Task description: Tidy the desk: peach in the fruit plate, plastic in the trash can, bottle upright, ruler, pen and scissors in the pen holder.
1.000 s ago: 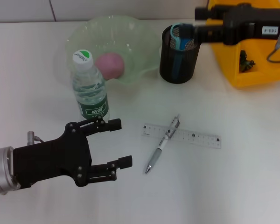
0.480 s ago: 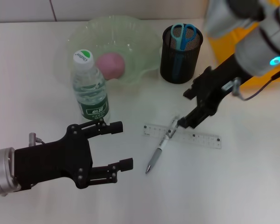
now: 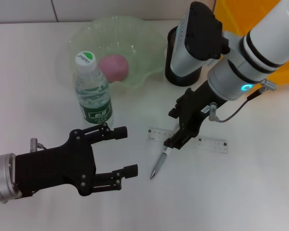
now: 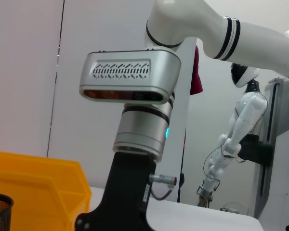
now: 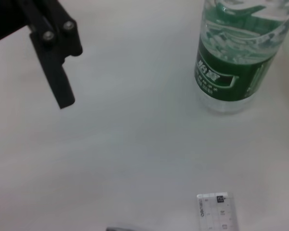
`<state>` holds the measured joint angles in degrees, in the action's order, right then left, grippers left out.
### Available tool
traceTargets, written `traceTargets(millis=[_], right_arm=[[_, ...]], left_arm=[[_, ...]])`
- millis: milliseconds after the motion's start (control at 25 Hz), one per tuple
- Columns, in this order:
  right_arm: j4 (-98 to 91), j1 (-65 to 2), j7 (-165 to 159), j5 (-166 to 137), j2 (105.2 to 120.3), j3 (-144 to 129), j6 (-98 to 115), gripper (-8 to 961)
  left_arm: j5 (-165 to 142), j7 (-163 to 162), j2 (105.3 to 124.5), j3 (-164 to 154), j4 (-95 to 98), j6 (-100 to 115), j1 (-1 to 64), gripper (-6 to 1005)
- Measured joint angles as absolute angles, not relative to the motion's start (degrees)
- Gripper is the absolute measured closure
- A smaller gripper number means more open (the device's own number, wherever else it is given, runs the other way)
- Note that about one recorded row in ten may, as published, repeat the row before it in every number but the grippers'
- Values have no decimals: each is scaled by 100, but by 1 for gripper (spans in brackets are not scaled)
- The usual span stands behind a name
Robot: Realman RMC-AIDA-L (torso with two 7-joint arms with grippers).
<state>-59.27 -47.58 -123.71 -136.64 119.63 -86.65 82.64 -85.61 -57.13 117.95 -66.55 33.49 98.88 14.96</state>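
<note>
We see the pen (image 3: 160,162) lying near the middle of the desk (image 3: 241,192), its long axis slanting, tip toward the desk's near edge and upper end hidden under the right gripper (image 3: 177,138). The clear ruler (image 3: 209,143) lies crosswise beneath it, its long axis running roughly left to right. The right gripper sits low over the spot where pen and ruler cross; its fingers are parted wide, but we cannot tell whether they touch either one. The left gripper (image 3: 124,153) hangs near the desk's near left corner, fingers spread wide, holding nothing. The bottle (image 3: 92,89) stands upright beside the fruit plate (image 3: 144,43), which holds the peach (image 3: 113,67). Its green label carries white characters we cannot read. The pen holder (image 3: 173,67) stands behind the right arm, toward the far edge.
</note>
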Motion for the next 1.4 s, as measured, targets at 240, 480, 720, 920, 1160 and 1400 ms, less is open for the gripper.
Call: traceTargets(millis=[240, 480, 720, 920, 1160, 1400], right_arm=[[-5631, -4796, -12369, -13455, 11972, -8871, 7789, 130], [-5289, -4867, -12414, -13197, 11972, -8967, 7423, 129], [-5063, -4924, -12532, -13191, 11972, -9199, 7080, 131], [-4948, -4962, -12619, -13093, 11974, -9349, 6950, 133], [-4919, -4972, -12642, -13043, 11978, -9490, 6851, 135], [-4904, -4975, -12744, -13042, 11980, -9736, 6734, 137]], left_arm=[[-8560, -5713, 11795, -6657, 3349, 9889, 1505, 204], [-8560, -5721, 11789, -6637, 3349, 9887, 1517, 203], [-8560, -5722, 11786, -6635, 3349, 9871, 1519, 203], [-8560, -5722, 11785, -6635, 3349, 9863, 1521, 203], [-8560, -5722, 11787, -6635, 3349, 9851, 1528, 203], [-8567, -5722, 11795, -6635, 3349, 9844, 1530, 202]])
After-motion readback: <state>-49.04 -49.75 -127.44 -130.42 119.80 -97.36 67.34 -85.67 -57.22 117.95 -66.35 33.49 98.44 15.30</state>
